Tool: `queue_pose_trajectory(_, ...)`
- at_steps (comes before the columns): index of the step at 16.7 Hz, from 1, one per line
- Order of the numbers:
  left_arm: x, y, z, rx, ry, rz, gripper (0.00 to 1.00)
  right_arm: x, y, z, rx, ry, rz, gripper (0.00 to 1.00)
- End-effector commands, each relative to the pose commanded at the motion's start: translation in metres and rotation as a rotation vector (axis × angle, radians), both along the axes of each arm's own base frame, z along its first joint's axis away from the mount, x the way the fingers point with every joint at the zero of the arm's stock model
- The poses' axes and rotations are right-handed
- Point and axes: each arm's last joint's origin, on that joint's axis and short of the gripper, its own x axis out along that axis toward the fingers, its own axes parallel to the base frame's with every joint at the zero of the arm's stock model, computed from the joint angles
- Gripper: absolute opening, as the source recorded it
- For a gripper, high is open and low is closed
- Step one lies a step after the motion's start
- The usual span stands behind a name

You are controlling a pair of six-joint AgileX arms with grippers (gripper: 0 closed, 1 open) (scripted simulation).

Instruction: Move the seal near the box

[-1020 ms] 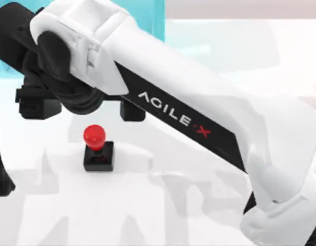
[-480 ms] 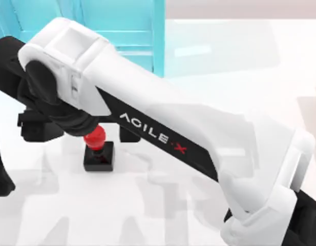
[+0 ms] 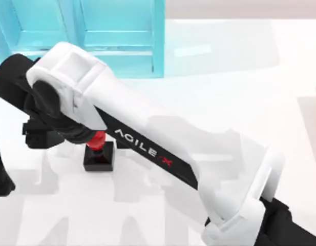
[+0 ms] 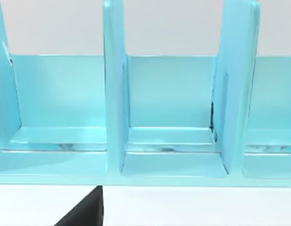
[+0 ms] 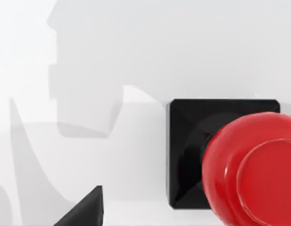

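Beneath our right pincer (image 3: 93,134) stands the seal (image 3: 98,150), lined up for gripping; whether the fingers are apart, we cannot tell.

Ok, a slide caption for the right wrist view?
Seal seen close from above, red knob over black base, standing on the white table.

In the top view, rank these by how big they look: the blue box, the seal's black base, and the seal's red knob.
Largest to smallest, top view:
1. The blue box, by far the biggest.
2. The seal's black base.
3. The seal's red knob, though the right arm covers part of it, so its rank against the base is unsure.
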Motion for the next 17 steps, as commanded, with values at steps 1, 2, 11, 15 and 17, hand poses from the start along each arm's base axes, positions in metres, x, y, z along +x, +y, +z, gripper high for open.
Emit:
queue_pose_trajectory(1, 0.0, 0.0, 0.0, 0.0, 0.0, 0.0, 1.0, 0.005, 0.0, -0.01, 0.003, -0.002, 0.0, 1.0)
queue_pose_trajectory(2, 0.0, 0.0, 0.0, 0.0, 0.0, 0.0, 1.0, 0.009, -0.001, -0.02, 0.003, -0.002, 0.0, 1.0)
queue_pose_trajectory(11, 0.0, 0.0, 0.0, 0.0, 0.0, 0.0, 1.0, 0.018, -0.003, -0.043, -0.001, 0.0, 0.0, 0.85)
queue_pose_trajectory(15, 0.0, 0.0, 0.0, 0.0, 0.0, 0.0, 1.0, 0.018, -0.003, -0.043, -0.001, 0.0, 0.0, 0.55)
queue_pose_trajectory(17, 0.0, 0.0, 0.0, 0.0, 0.0, 0.0, 1.0, 0.018, -0.003, -0.043, -0.001, 0.0, 0.0, 0.4)
